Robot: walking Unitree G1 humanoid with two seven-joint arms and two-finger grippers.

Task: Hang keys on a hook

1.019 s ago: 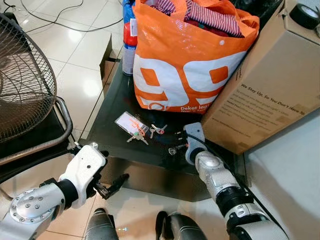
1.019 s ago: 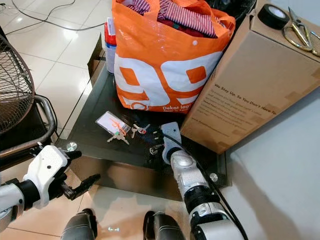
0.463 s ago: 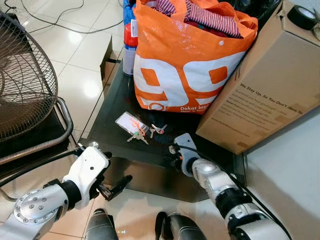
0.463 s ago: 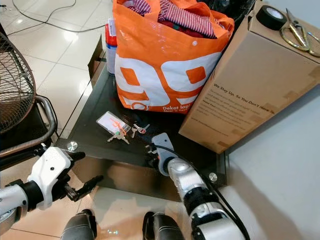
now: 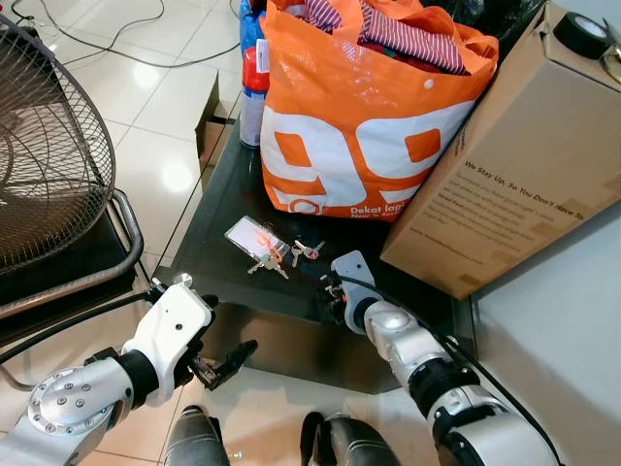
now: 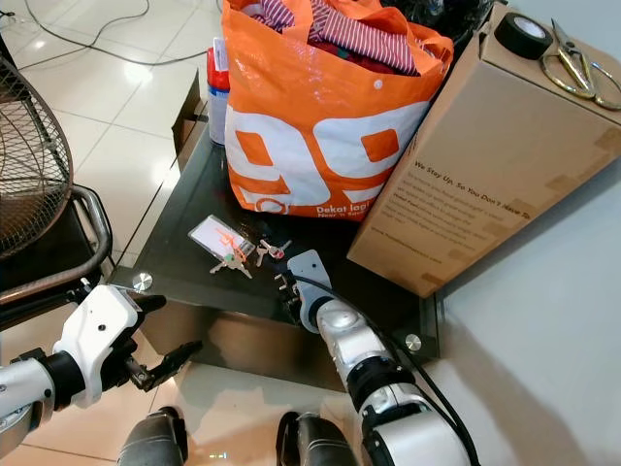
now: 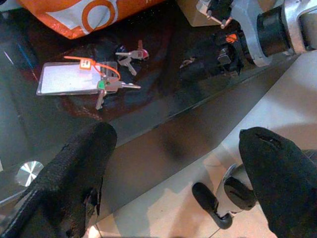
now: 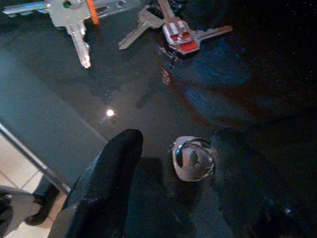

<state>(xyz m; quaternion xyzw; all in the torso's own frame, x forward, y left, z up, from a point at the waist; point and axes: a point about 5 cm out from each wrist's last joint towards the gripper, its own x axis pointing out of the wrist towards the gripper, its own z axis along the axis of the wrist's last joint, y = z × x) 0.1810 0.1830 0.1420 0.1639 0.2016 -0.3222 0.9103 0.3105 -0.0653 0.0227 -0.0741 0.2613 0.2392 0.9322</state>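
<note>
Across dark glass table [image 5: 218,218], right gripper [image 5: 332,291] moved nearer keys [image 5: 267,260].

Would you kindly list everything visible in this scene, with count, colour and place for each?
Keys: two small bunches, silver with red and orange tags, on the glass table beside the card.
Card holder: one, clear, left of the keys.
Metal ring: one, silver, on the glass between the right gripper's fingers.
Glass table: one, dark, low.
Shopping bag: one, orange and white, stuffed with clothes, at the table's back.
Cardboard box: one, brown, right of the bag.
Tape roll: one, black, on the box.
Scissors: one pair, on the box.
Fan: one, dark grille, far left.
Left gripper: open, below the table's front edge.
Right gripper: open, over the table, near the keys.
</note>
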